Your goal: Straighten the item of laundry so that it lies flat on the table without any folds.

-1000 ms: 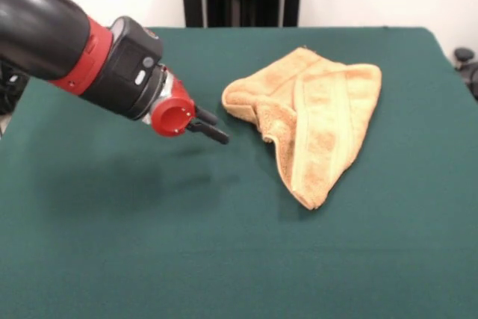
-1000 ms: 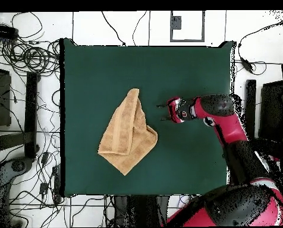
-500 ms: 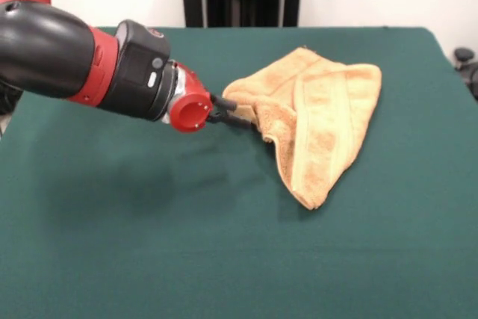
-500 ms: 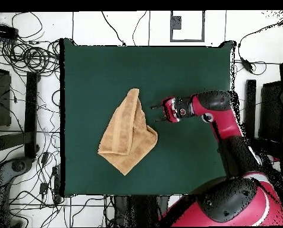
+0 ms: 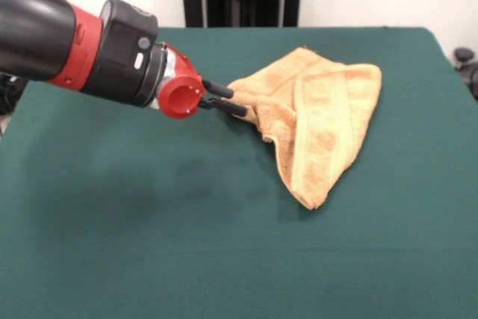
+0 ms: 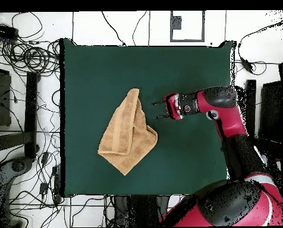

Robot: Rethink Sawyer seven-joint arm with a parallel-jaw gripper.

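The golden-tan towel lies crumpled and folded over itself on the green table, right of centre in the front view. In the overhead view the towel is a folded wedge left of centre on the table. My gripper is open, its two black fingers apart and pointing at the towel's left folded edge. In the overhead view the gripper sits just right of the towel's upper part, with a small gap to the cloth. It holds nothing.
My red and black arm reaches in from the left in the front view, and from the lower right in the overhead view. Cables and stands lie on the floor round the table.
The gripper has moved toward the towel's folded edge and risen slightly. The towel has not moved.
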